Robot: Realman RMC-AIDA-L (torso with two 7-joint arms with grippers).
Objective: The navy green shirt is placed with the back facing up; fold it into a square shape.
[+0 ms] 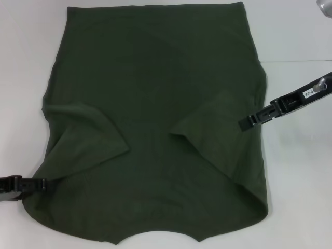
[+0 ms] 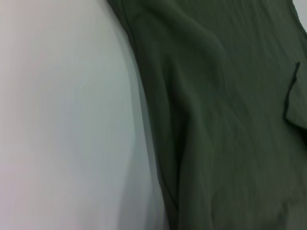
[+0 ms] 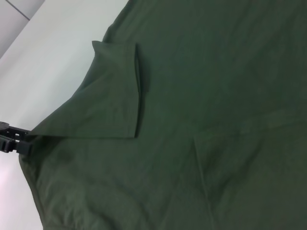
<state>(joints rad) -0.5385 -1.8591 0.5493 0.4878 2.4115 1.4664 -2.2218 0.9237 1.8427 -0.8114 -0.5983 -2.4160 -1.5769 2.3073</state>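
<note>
The navy green shirt (image 1: pixel 155 93) lies flat on the white table (image 1: pixel 26 78), plain side up, collar end toward me. Both short sleeves are folded inward onto the body: one on the left (image 1: pixel 88 135) and one on the right (image 1: pixel 212 129). My left gripper (image 1: pixel 39 184) sits low at the shirt's left edge, by the shoulder, touching or nearly touching the cloth. The right wrist view shows it too, left gripper (image 3: pixel 12 139) beside the folded sleeve (image 3: pixel 105 100). Over the shirt's right side, my right gripper (image 1: pixel 244 123) points at the folded right sleeve. The left wrist view shows only shirt (image 2: pixel 230 120) and table.
White tabletop (image 2: pixel 62 120) surrounds the shirt on both sides. A seam line (image 1: pixel 301 61) crosses the table at the right. A grey metal part (image 1: pixel 324 8) shows in the far right corner.
</note>
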